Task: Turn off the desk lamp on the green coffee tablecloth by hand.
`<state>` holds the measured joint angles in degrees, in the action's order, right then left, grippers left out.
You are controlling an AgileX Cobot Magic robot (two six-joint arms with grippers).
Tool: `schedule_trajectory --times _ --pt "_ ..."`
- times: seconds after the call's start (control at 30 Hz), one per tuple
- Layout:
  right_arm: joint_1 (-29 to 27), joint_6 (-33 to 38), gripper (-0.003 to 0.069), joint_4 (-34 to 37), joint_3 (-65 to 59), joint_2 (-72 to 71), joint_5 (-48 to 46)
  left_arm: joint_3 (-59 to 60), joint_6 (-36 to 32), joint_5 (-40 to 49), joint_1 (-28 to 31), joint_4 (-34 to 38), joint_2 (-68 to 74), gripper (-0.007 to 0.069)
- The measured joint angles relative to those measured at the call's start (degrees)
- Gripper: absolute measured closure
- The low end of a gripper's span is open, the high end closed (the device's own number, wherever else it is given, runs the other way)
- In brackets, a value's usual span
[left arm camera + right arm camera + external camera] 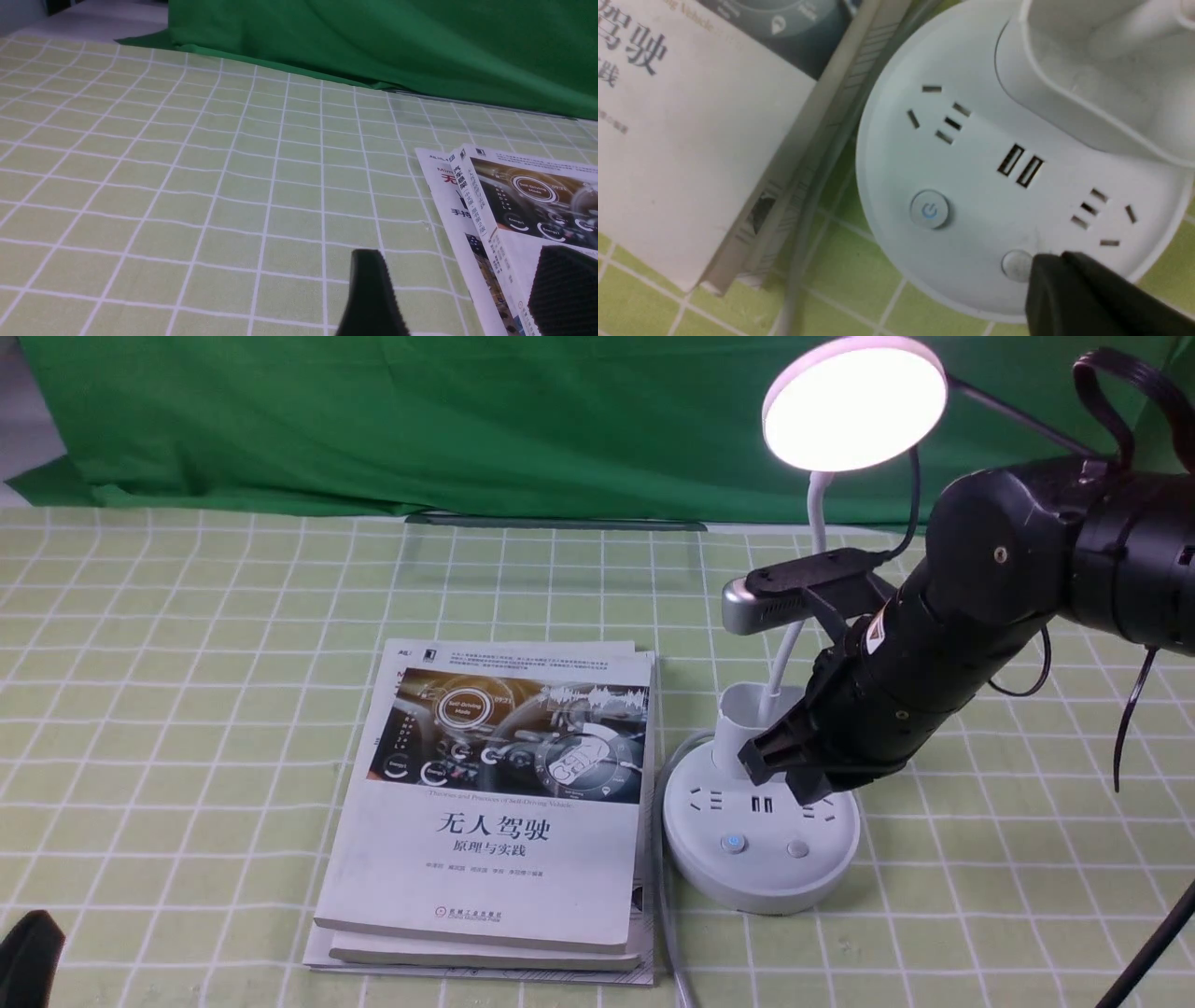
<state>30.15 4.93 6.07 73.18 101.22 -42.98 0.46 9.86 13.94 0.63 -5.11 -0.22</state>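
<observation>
Left claw [462, 255], at the near table edge and well left of the right claw [808, 790]: low over the green coffee tablecloth [187, 709], jaws set wide, nothing between them. Stack of books [495, 821] lies flat just left of the right claw. Right claw: fingers pressed together, gripping nothing, angled down over the round base of the desk lamp [761, 863]. Tip sits at the plain button [1015, 265]; contact cannot be told. Blue-lit power button [929, 209] just left of the tip. Lamp cup and neck rise just behind the claw, with the disc head above it, glowing. Dark green backdrop [373, 420] farthest.
</observation>
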Motion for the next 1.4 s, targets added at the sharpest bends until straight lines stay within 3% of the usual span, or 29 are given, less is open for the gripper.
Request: schedule_trajectory --times 0.83,1.2,1.4 --pt "0.0 0.0 0.0614 0.2 -0.5 6.3 -0.5 0.0 0.0 0.0 0.0 0.0 0.0 0.0214" --pt "0.1 -0.1 0.0614 0.2 -3.6 -4.9 -4.3 0.0 0.0 0.0 0.0 0.0 0.0 0.0214" --pt "0.1 -0.9 0.0614 0.2 -15.5 -17.2 -3.2 0.0 0.0 0.0 0.0 0.0 0.0 0.0214"
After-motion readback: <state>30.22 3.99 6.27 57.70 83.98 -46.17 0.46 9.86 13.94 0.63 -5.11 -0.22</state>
